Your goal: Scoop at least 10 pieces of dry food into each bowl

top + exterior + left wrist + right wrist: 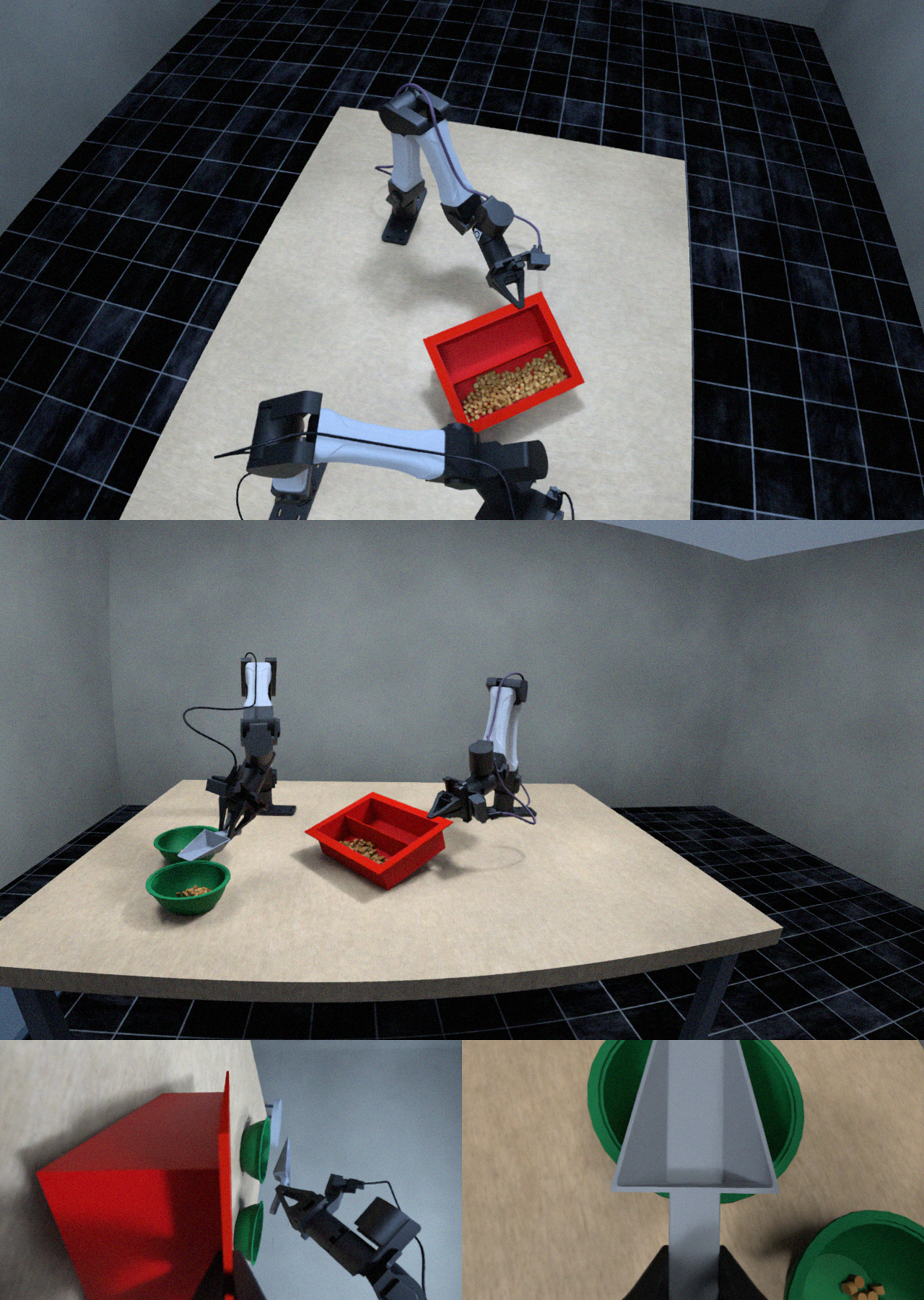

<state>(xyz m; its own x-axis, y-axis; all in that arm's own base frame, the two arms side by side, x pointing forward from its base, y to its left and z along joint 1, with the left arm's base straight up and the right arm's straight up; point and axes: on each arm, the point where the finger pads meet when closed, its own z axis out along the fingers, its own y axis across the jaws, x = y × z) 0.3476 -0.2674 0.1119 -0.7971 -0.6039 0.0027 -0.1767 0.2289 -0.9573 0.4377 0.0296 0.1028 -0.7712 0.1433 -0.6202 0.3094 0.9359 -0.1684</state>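
Clearly, the right end effector (pixel 229 833) (pixel 277 1189) (pixel 693 1256), nearly shut, grips the scoop (pixel 203 845) (pixel 283 1166) (pixel 694 1130).

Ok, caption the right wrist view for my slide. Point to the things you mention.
Empty scoop (pixel 694 1119), handle in the right gripper (pixel 693 1256), above one green bowl (pixel 795 1112); food pieces (pixel 850 1288) in the other (pixel 805 1264).

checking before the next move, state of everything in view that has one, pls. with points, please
left gripper (pixel 520 305) (pixel 431 816) (pixel 227 1258): shut on box rim
right gripper (pixel 227 834) (pixel 277 1189) (pixel 693 1256): shut on scoop
scoop (pixel 205 844) (pixel 283 1164) (pixel 694 1130): raised, visible part empty
box (pixel 567 352) (pixel 416 862) (pixel 126 1195): food in one compartment
near bowl (pixel 187 906) (pixel 250 1148) (pixel 798 1112): upright, some food
far bowl (pixel 162 848) (pixel 247 1231) (pixel 870 1217): upright, some food
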